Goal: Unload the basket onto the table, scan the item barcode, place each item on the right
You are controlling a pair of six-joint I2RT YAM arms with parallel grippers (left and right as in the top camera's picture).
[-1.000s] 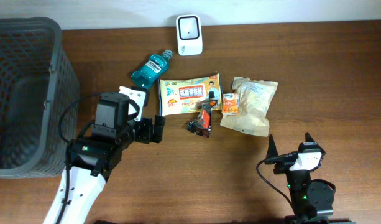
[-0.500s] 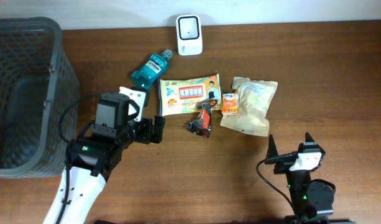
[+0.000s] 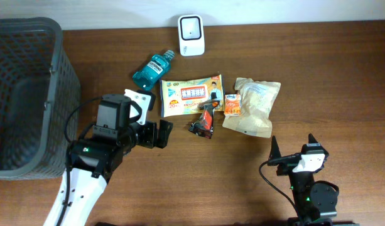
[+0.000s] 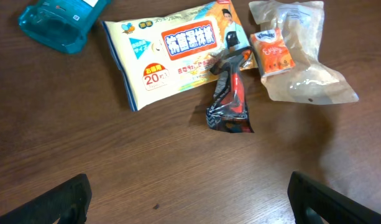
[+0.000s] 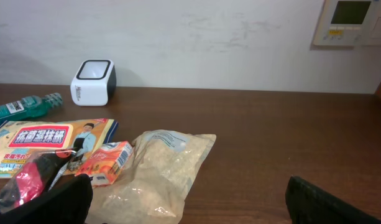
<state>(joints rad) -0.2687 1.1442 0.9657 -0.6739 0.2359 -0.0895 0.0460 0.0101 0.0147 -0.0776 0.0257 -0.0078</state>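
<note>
Several items lie mid-table: a teal mouthwash bottle (image 3: 152, 68), a yellow wet-wipes pack (image 3: 191, 95), a red-and-black packet (image 3: 204, 122), a small orange box (image 3: 232, 103) and a clear bag (image 3: 254, 107). The white barcode scanner (image 3: 191, 35) stands at the back edge. My left gripper (image 3: 166, 133) is open and empty, just left of the red-and-black packet (image 4: 229, 104) and below the wipes pack (image 4: 178, 50). My right gripper (image 3: 292, 143) is open and empty near the front edge, below the clear bag (image 5: 156, 174).
A dark mesh basket (image 3: 49, 94) stands at the far left, beside my left arm. The table's back edge meets a white wall behind the scanner (image 5: 92, 81). Bare wood stretches right of the bag.
My left gripper has shifted slightly to the right, closer to the red-and-black packet. The right arm and all items have stayed put.
</note>
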